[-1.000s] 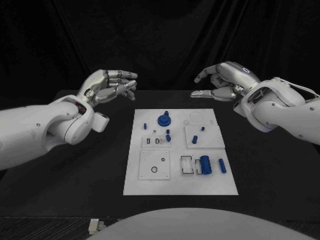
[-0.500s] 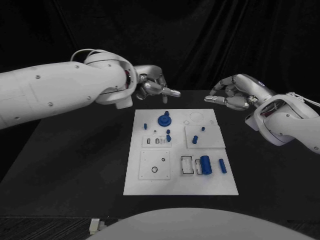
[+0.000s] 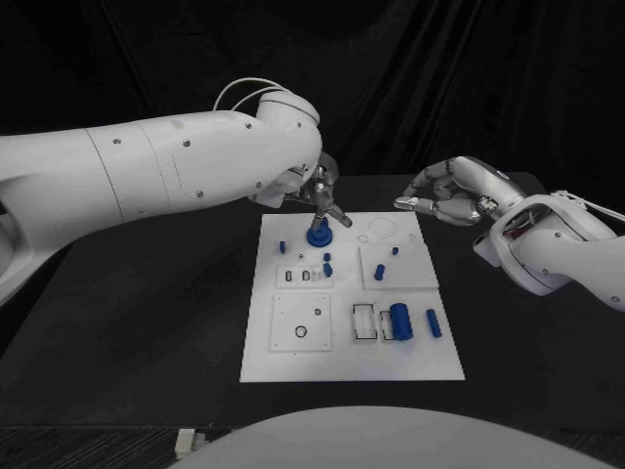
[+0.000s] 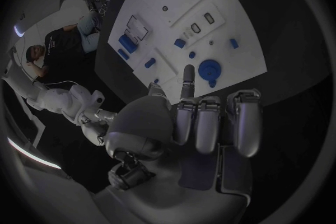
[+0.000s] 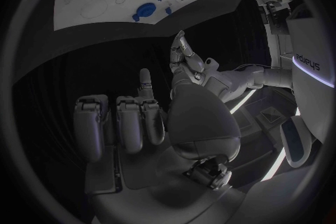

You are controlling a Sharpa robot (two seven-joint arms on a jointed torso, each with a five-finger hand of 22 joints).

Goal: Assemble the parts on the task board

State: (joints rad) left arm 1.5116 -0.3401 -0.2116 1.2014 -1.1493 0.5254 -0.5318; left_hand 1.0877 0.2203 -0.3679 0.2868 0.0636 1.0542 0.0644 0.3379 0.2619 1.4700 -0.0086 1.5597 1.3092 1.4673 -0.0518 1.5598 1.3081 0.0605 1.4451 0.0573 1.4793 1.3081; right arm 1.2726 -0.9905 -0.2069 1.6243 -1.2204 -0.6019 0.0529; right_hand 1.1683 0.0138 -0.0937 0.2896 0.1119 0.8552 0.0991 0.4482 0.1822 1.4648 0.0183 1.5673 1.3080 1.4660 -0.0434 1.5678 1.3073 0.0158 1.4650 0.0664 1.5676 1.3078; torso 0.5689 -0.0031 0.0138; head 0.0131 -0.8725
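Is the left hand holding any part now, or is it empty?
Empty. The left hand hovers over the round blue part on the task board, fingers curled, one extended; nothing sits between them.

Black table point(image 3: 144, 293) before dark draped curtain point(image 3: 397, 78).

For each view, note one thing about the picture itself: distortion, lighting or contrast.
Head view: the white task board stands out brightly against the black table. Left wrist view: fisheye bends the board's straight edges. Right wrist view: the right hand is dim and the surroundings fall dark.
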